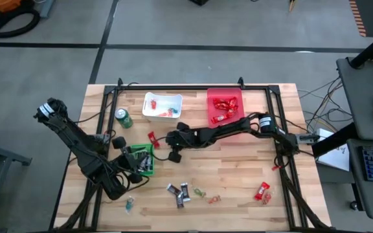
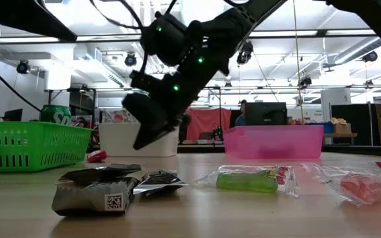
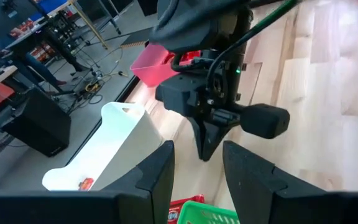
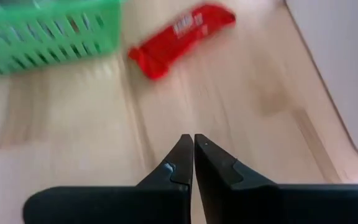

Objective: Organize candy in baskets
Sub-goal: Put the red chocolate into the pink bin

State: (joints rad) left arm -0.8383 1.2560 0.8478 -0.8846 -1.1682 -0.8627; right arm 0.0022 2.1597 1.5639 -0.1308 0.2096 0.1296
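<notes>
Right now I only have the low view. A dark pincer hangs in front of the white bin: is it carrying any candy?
Observer: No. In the right wrist view, the right pincer is shut with nothing between its fingers.
Reviewer: Which candy is nearest to it?
Observer: A red-wrapped bar lies flat on the wood ahead of it, beside the green basket. The pincer is not touching it.
Reviewer: And the other arm?
Observer: The left pincer hangs by the green basket. Its own camera shows the fingers apart and empty.
</notes>
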